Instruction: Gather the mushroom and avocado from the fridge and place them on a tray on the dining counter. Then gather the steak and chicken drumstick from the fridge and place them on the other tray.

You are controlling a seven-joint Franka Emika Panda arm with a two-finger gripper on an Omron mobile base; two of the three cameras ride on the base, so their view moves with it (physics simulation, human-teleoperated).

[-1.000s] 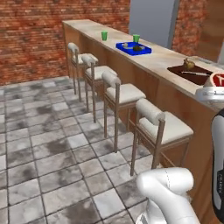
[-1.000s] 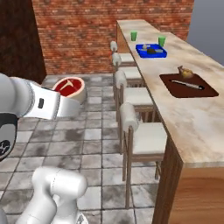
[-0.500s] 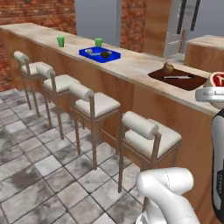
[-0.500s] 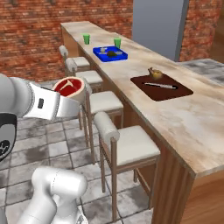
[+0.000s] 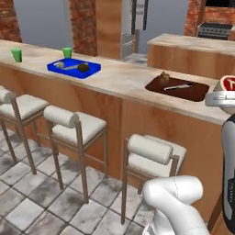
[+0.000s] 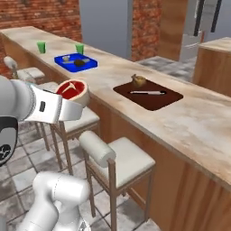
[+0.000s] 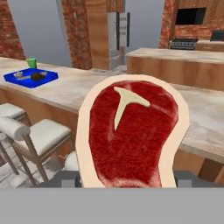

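Note:
My gripper (image 6: 75, 102) is shut on the steak (image 6: 71, 89), a red slab with a pale fatty rim; the steak (image 7: 131, 131) stands upright close to the hand camera and hides the fingertips. From the left it rides at the right edge, steak (image 5: 228, 84) above gripper (image 5: 219, 97), level with the dining counter (image 5: 114, 79). On the counter lies the dark brown other tray (image 5: 193, 93) with the chicken drumstick (image 5: 164, 76) and a knife (image 5: 178, 86). Further left, the blue tray (image 5: 91, 69) holds the avocado (image 5: 83, 67) and the pale mushroom (image 5: 60, 64). The grey fridge (image 6: 200, 25) stands behind.
Padded stools (image 5: 75, 124) (image 5: 156, 153) line the counter's front between me and it. Two green cups (image 5: 17, 55) (image 5: 67, 52) stand beyond the blue tray. A shorter island (image 5: 193, 46) sits behind the counter, with an oven (image 7: 189, 16) on the back wall.
The base has driven and turned, so the whole scene has shifted: the counter and both trays now lie closer and more square ahead. The steak has stayed in the gripper.

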